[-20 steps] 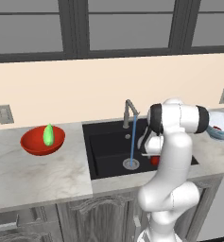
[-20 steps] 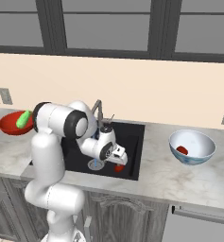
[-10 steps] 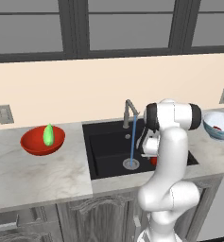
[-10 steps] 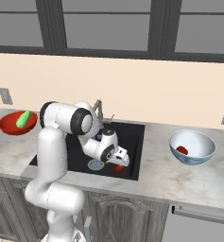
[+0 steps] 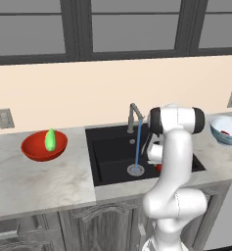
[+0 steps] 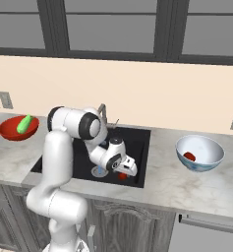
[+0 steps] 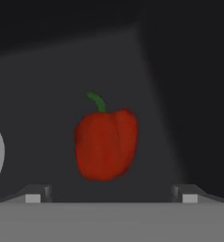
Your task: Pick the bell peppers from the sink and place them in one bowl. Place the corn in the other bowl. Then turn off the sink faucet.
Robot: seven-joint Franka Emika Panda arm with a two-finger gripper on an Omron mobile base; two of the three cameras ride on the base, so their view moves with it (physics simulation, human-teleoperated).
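Dropped lower into the sink (image 6: 137, 142) since a second ago, jaws spread wide over a red bell pepper (image 7: 106, 144) on the basin floor. Second pepper (image 6: 189, 156) in the white-and-blue bowl (image 6: 206, 160); corn (image 5: 50, 140) in the red bowl (image 5: 36, 152); faucet (image 5: 135, 116) running.

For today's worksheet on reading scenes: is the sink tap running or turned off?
Running. A thin blue stream falls from the tap down to the drain in the black sink.

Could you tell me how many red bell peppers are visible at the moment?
2. One bell pepper lies in the white-and-blue bowl on the counter; the other bell pepper lies on the sink floor below the open gripper. None seems hidden.
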